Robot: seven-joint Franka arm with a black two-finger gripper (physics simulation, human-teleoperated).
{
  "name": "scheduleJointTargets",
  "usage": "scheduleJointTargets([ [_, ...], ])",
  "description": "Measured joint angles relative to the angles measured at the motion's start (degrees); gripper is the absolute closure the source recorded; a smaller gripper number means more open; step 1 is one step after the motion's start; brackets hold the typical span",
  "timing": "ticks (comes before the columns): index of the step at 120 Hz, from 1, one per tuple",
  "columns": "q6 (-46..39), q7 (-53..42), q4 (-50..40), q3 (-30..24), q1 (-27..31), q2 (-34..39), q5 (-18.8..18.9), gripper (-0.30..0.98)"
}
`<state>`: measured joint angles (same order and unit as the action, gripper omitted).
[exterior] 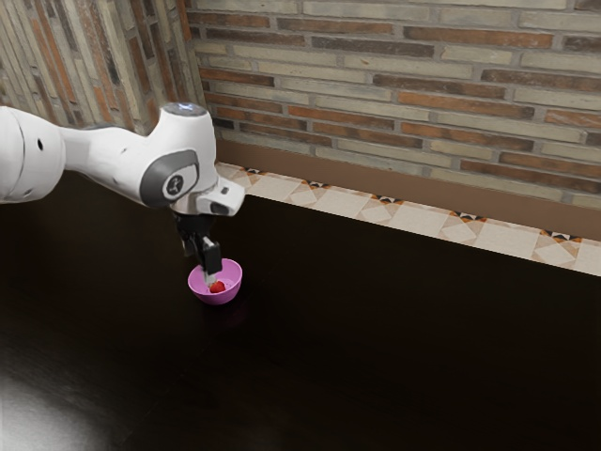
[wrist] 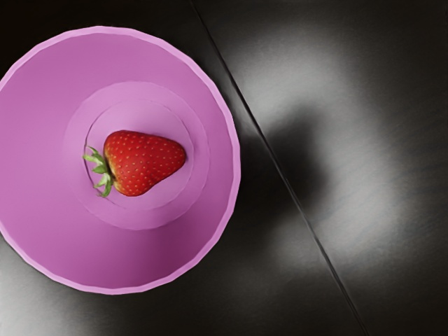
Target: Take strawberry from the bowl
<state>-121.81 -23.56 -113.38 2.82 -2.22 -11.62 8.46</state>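
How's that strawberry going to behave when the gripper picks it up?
The strawberry looks plump and ripe red, so it's probably soft and could bruise under a hard squeeze. Its rounded, tapering body may roll or slip on the smooth-looking floor of the bowl.

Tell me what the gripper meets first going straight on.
Probably the strawberry in the pink bowl; the gripper's depth is unclear, so the bowl's inner wall could come first.
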Motion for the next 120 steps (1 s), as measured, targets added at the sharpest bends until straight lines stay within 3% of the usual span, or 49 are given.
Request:
scheduleJointTargets([
  [28,-0.5,-9.7,2.0,0.0,-0.1,-2.5,-0.1,0.05],
  [66,-0.6,-28.4,3.1,0.0,0.2,-4.3,0.9,0.01],
  [90,-0.6,-38.0,3.7,0.0,0.2,-5.2,5.4,0.17],
  [120,-1.7,-47.7,6.3,0.0,1.1,-8.4,6.6,0.24],
])
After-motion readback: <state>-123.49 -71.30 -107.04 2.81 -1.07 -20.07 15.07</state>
